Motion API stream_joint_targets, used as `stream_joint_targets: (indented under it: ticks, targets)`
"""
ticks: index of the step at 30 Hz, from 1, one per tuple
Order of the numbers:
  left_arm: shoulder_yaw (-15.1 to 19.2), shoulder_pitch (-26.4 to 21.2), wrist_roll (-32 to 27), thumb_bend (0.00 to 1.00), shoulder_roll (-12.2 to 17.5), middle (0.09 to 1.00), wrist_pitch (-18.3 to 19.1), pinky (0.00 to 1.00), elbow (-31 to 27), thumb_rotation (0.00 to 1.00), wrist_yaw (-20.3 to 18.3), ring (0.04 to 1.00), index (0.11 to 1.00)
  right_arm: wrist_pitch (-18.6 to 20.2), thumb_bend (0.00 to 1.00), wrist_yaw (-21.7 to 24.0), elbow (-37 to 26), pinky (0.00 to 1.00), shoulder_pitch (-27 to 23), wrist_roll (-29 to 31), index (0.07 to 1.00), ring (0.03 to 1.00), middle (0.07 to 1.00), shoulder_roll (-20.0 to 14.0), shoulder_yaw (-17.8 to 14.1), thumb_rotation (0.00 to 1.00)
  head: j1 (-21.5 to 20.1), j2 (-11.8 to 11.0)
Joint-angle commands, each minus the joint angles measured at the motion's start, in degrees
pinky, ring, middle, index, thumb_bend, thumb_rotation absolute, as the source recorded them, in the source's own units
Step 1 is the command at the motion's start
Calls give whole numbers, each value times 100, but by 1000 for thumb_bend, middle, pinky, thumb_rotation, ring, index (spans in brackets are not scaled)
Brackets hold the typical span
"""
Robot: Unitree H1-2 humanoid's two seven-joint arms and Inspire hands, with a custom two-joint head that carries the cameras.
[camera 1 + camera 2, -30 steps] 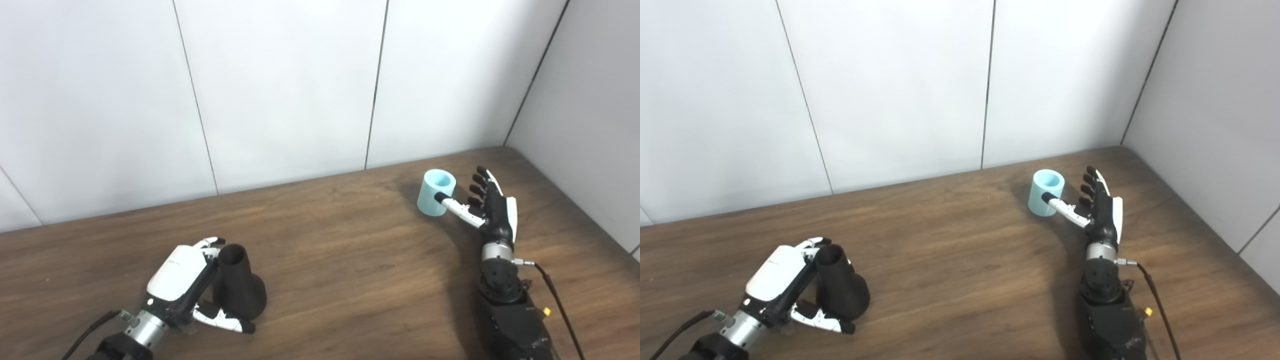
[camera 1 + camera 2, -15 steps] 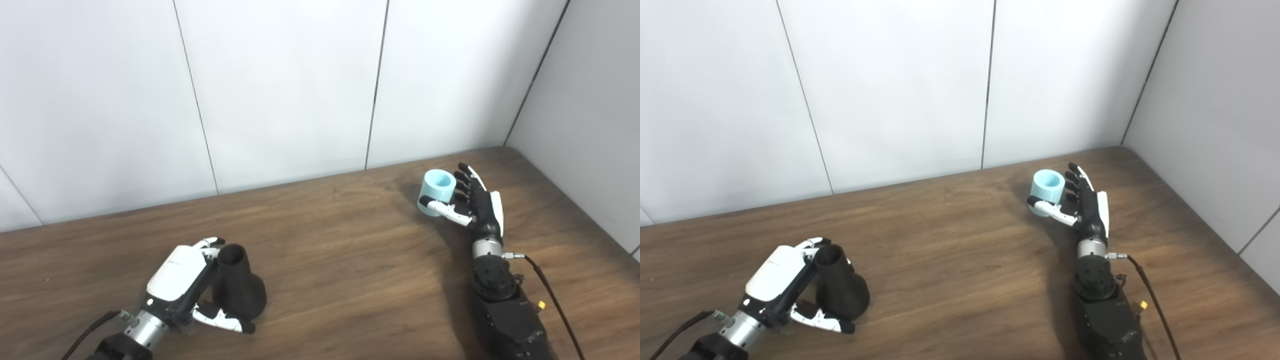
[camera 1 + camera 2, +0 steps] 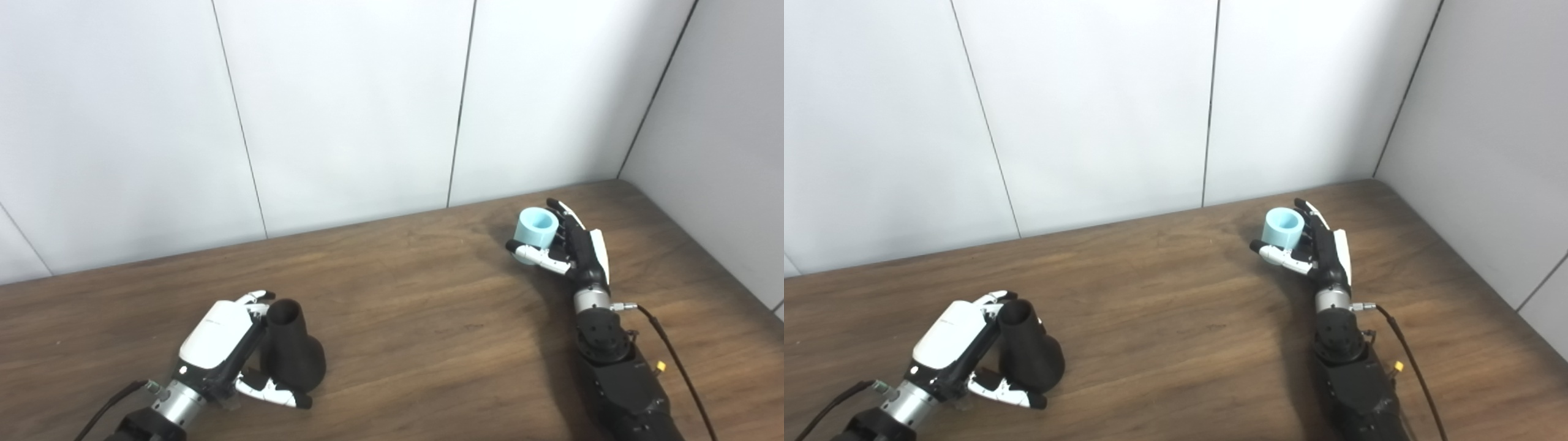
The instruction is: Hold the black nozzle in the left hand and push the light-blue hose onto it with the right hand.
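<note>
Two hands are at work on our dark wooden bench (image 3: 416,306), well apart from each other. Our left hand (image 3: 223,343) lies low at the near left and is wrapped around the black funnel-shaped plastic nozzle (image 3: 293,355): fingers behind its narrow neck, thumb across the front of its wide base. The nozzle stands on the bench with its narrow open end up, leaning slightly. At the far right, close to the white panelled wall (image 3: 343,104), our right hand (image 3: 1318,252) cups the short light-blue cylindrical hose piece (image 3: 1281,229), which stands upright with its open mouth up. The thumb crosses its lower front and the fingers reach round its far side; we cannot tell whether the grip has fully closed.
</note>
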Motion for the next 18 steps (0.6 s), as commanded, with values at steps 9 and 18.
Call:
stream_joint_targets:
  ticks: [9, 18]
  targets:
    - [-48, 177, 102, 524, 142, 466, 41, 829, 128, 0, -43, 526, 500, 46, 907, -572, -73, 601, -229, -176, 670, 661, 675, 73, -154, 119, -14, 9]
    - [-49, 215, 98, 524, 169, 469, 41, 823, 126, 0, -20, 524, 497, -310, 535, -1068, 229, 435, -287, -471, 482, 480, 504, 71, -132, 25, -31, 41]
